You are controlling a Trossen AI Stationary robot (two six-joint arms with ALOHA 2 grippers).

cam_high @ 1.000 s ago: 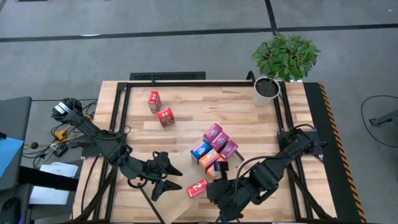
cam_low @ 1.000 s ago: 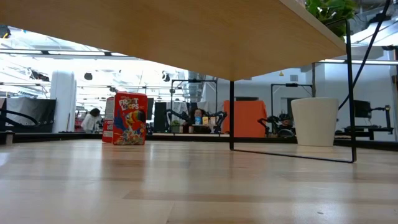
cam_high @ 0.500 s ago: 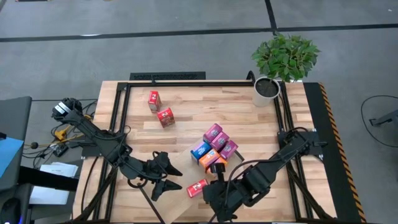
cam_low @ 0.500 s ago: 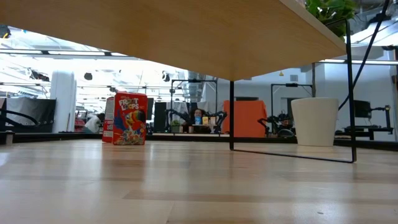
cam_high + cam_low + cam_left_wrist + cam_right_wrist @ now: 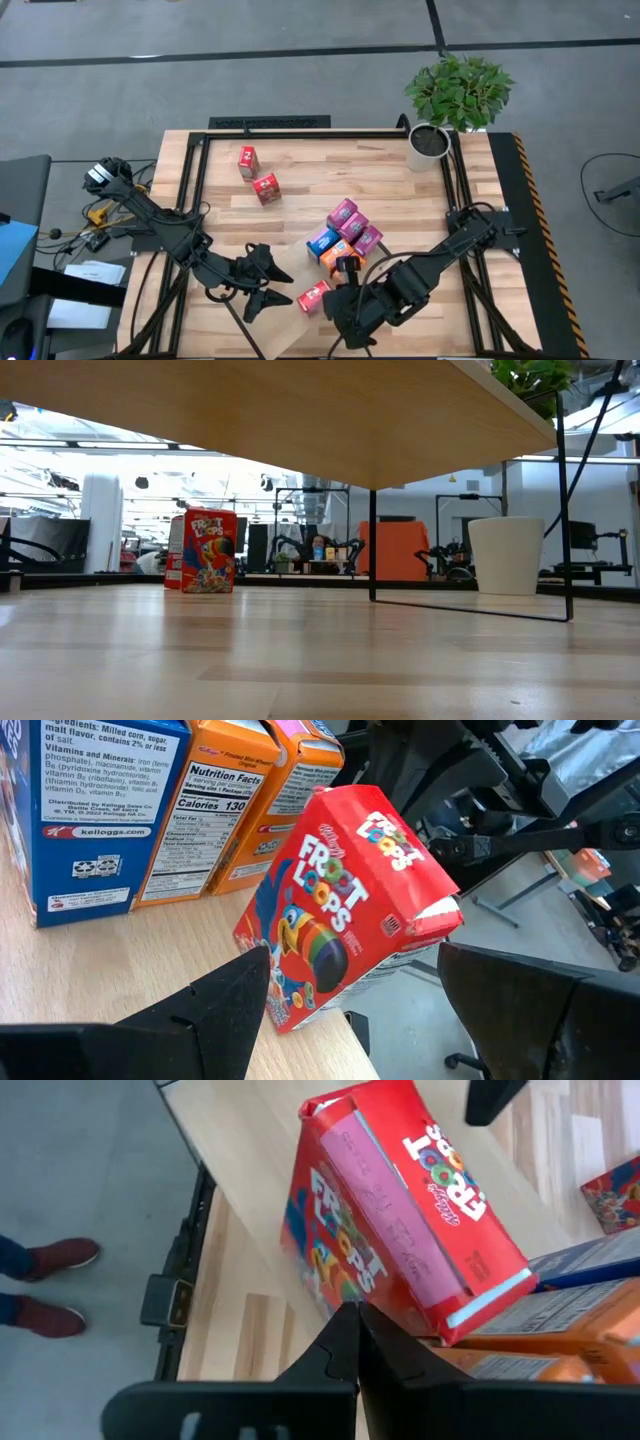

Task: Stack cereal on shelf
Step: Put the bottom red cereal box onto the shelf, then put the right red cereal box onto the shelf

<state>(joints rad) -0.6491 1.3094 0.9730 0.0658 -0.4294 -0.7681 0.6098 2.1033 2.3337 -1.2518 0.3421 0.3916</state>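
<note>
A red Froot Loops cereal box [image 5: 313, 296] sits tilted near the edge of the pale shelf board [image 5: 250, 1140]. My right gripper [image 5: 335, 302] is shut, with its tip against that box. My left gripper [image 5: 285, 288] is open on the box's other side, with its fingers [image 5: 230, 990] just short of it. A cluster of blue, orange and magenta boxes [image 5: 345, 240] lies on the board beside the red one. Two more red boxes [image 5: 257, 175] stand farther off. In the low view, the shelf's underside [image 5: 300, 430], one red box [image 5: 208, 550] and a white plant pot show. My right gripper touches the red box with its shut fingers [image 5: 350, 1340], at the box's lower edge [image 5: 335, 1295]. They come at it from the table's right and near side, slanting down. The box is tilted, with one end [image 5: 425, 925] raised and its lower corner [image 5: 295, 1015] on the board.
A potted plant [image 5: 432, 140] stands at the far right corner. The board's black frame rails [image 5: 195, 190] run along its sides. The board's edge [image 5: 215, 1175] lies close to the red box, with floor and a person's shoes [image 5: 45, 1285] beyond it.
My right gripper has moved toward the table's left and slightly far, up against the red box. The box has shifted a little toward my left gripper.
</note>
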